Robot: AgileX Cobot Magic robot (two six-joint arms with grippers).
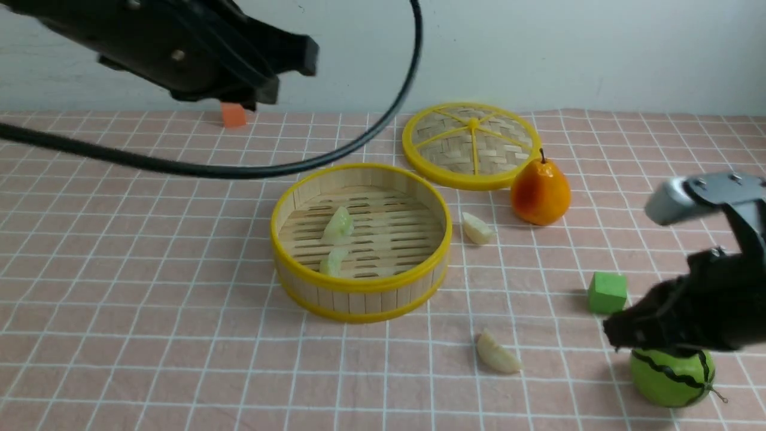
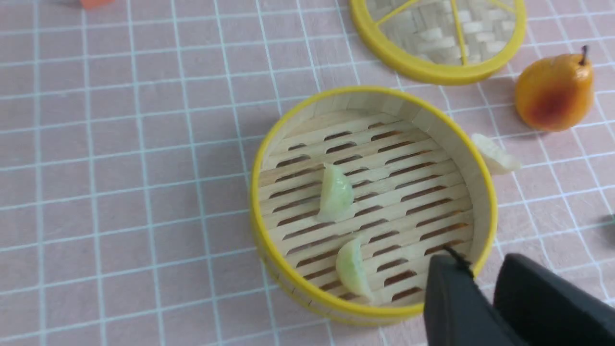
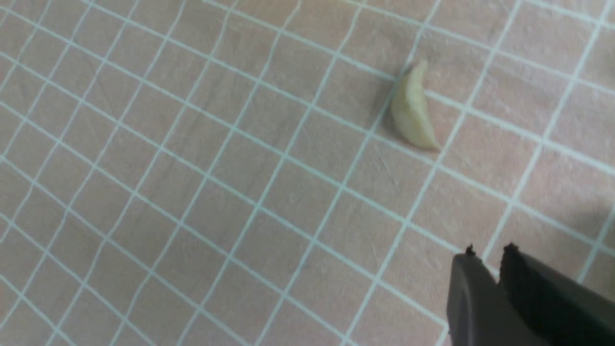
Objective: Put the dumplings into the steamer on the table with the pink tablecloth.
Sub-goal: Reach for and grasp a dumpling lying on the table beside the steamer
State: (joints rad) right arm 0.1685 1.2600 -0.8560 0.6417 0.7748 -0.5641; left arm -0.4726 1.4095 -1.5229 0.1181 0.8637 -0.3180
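Here, at the left end effector [image 2: 483,262]: dark pads almost together, only a thin slit between, nothing held; raised well above the desk [image 1: 119,269], seen in the left wrist view against the steamer's yellow rim. Under it, inside the steamer [image 1: 281,236]: one green dumpling [image 2: 335,197] lying on the slatted floor near the middle, a second green dumpling [image 2: 353,269] close to the near wall, the two apart. Likewise at the right end effector [image 3: 485,257]: pads nearly closed with a narrow gap, empty, raised over the desk's right side just above a striped green ball [image 1: 670,377]. Near it but clear of it, on the pink tablecloth [image 1: 179,371]: a cream-white dumpling [image 3: 413,108], lying in front of the steamer and to its right. Just beside the steamer's right wall, outside it: the other cream-white dumpling [image 1: 477,228]. Farther out: a green cube [image 1: 607,292] near the right arm, an orange pear [image 1: 540,191] upright beside the flat woven lid [image 1: 473,143], and a small orange block [image 1: 233,115] at the far edge. Across the far left of the front view: a black cable [image 1: 383,120].
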